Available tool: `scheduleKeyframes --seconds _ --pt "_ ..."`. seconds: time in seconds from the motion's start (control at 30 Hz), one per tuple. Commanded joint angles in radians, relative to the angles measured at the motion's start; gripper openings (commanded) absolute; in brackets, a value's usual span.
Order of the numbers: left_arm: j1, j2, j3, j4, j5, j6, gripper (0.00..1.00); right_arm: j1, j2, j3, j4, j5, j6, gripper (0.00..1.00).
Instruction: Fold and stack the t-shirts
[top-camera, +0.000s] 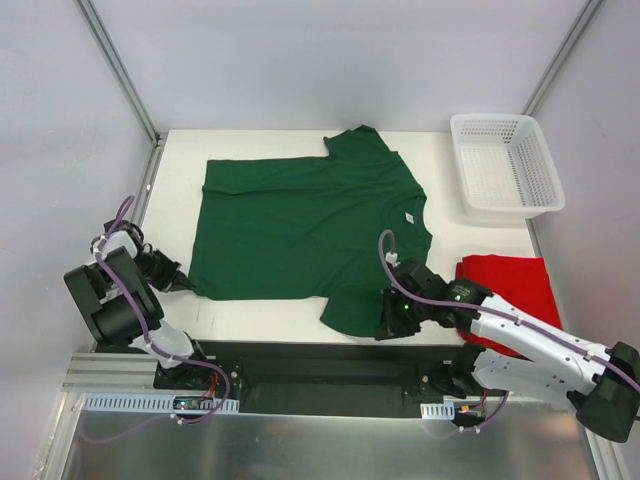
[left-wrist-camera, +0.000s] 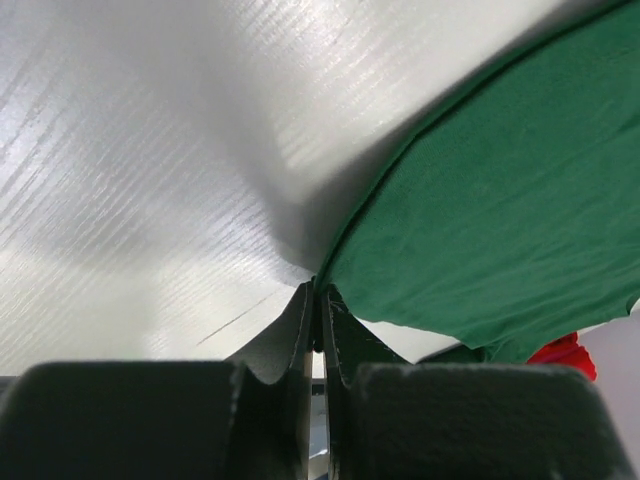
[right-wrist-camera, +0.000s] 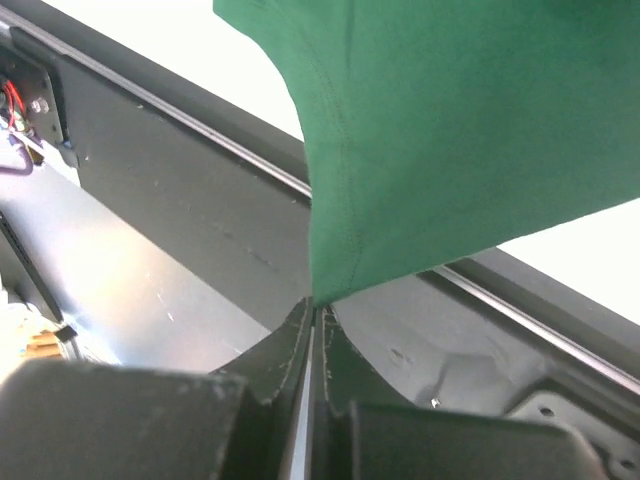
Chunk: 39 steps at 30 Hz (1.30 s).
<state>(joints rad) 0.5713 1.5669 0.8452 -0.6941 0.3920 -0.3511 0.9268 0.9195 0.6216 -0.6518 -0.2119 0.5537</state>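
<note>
- The red shirt (top-camera: 512, 283) lies at the right near corner of the worktop (top-camera: 265, 318) as a compact block. I judge it already folded.
- The green shirt (top-camera: 300, 225) is spread flat mid-worktop, collar to the right and hem to the left, with no fold in it yet.
- My left claw (left-wrist-camera: 318, 300) is closed, pinching the near hem corner.
- My right claw (right-wrist-camera: 318, 308) is closed on the tip of the near sleeve, by the black rail (right-wrist-camera: 180, 170).
- Left to do, I reckon: every fold of the green shirt, then stacking it with the red one.
- The green cloth is a soft, matte knit with a stitched double seam along the sleeve edge and a small white label at the neck.
- The worktop is smooth white with a faint grain.
- The basket (top-camera: 500, 121) at the far right is rectangular white plastic mesh, with nothing showing inside it.
</note>
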Motion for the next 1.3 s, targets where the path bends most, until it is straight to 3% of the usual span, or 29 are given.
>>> scheduleKeyframes --seconds 0.0,0.27,0.7,1.27 --pt "0.007 -0.062 0.044 -0.067 0.002 0.015 0.0 -0.008 0.005 0.145 -0.219 0.046 -0.07 0.01" --pt "0.006 -0.126 0.031 -0.082 0.008 -0.017 0.0 -0.039 0.054 0.332 -0.423 0.059 -0.129 0.01" --pt "0.007 -0.237 -0.014 -0.111 0.033 -0.028 0.0 -0.08 0.096 0.497 -0.566 0.048 -0.146 0.01" --pt "0.007 -0.402 -0.047 -0.2 0.045 -0.038 0.0 -0.08 -0.063 0.415 -0.646 0.009 -0.074 0.01"
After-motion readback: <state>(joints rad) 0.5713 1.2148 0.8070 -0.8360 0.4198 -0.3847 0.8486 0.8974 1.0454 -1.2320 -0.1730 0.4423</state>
